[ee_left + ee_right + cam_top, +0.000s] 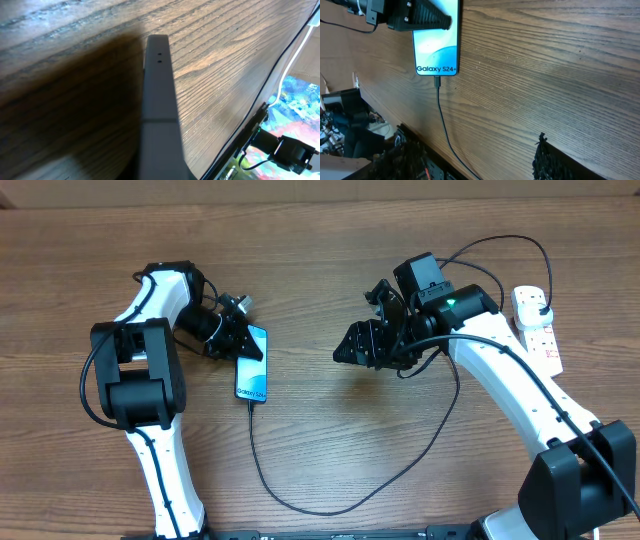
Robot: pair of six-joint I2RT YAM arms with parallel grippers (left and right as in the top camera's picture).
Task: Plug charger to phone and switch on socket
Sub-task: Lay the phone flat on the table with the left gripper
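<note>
Charger cable point(440, 110) is thin, light and floppy, so it follows any pull and can drag the phone point(255, 380) with it. As far as the right wrist view shows me, its small connector tip sits in the bottom edge of the phone. From there the cable runs in a wide loop over the wooden table point(330, 240) towards the socket point(537, 328) at the far right.

The phone is held tilted off the table, screen up, in front of my left arm. It is slim, stiff and smooth (a glass face, so slippery and not to be squeezed hard). I think the long edges are the best place to hold it.

The left gripper point(240, 340) holds the upper end of the phone between its fingers. The right gripper point(362, 330) hangs spread and empty between phone and socket.

I judge that only the switch remains. The socket is light and may slide, so I would press straight down on it, not grip it.
</note>
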